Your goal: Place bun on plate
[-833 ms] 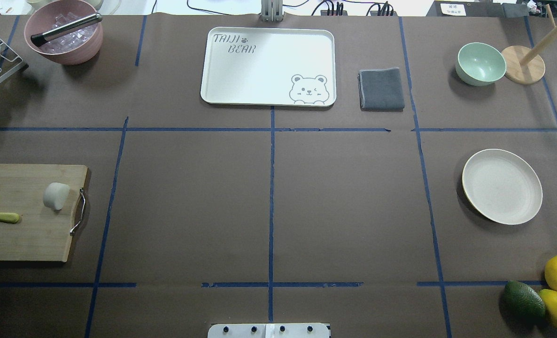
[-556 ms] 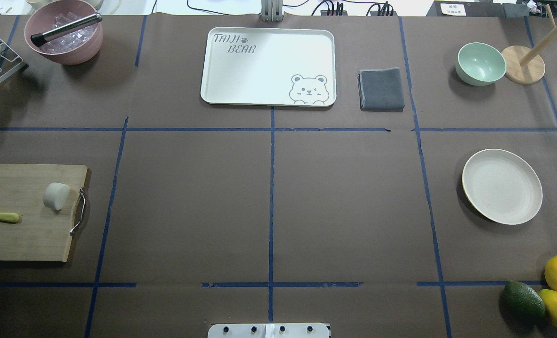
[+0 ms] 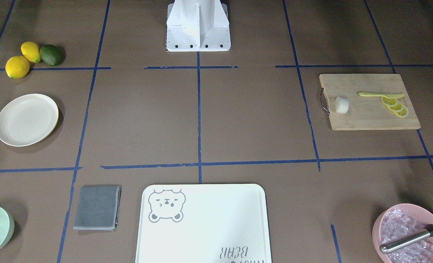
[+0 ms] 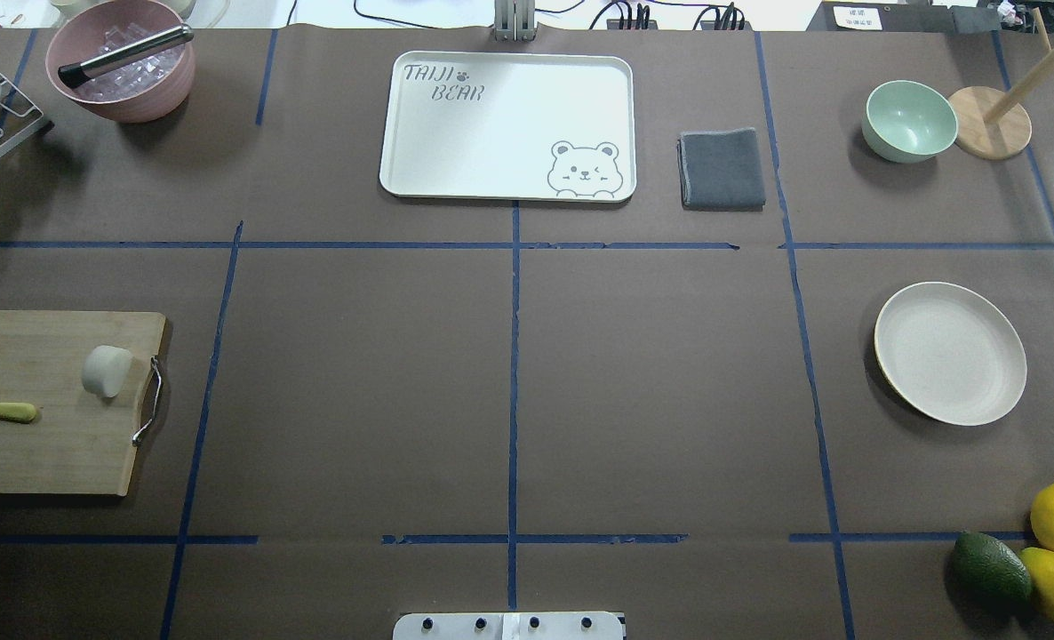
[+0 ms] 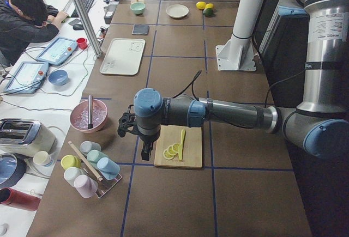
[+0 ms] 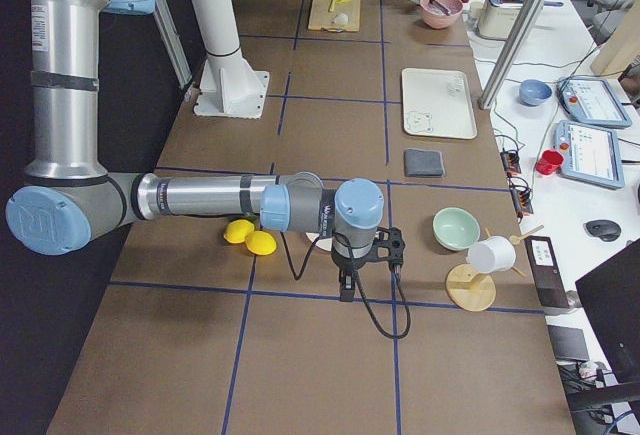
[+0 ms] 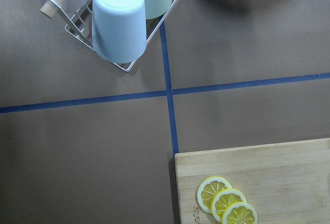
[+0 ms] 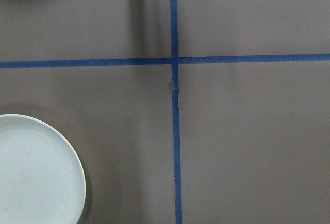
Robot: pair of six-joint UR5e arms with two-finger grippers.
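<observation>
You see the small white bun (image 4: 107, 371) on the wooden board (image 4: 56, 449); the round cream plate (image 4: 950, 353) lies flat, well apart.

Place: a robotics lab, set up as a test station.
Surface (image 4: 669, 373): covered in brown paper, marked into squares with blue tape (image 4: 514, 400).
Robot: left arm (image 5: 234, 114) and right arm (image 6: 200, 197), grey industrial tubes with blue caps; white pedestal (image 3: 198, 25) bolted down.
Side desk: control tablets (image 5: 57, 50), keyboard (image 5: 87, 2), a seated person (image 5: 24, 22).
Props: plate (image 4: 950, 353), cutting board (image 3: 370, 117) and tray (image 4: 509, 124), laid out well apart.
</observation>
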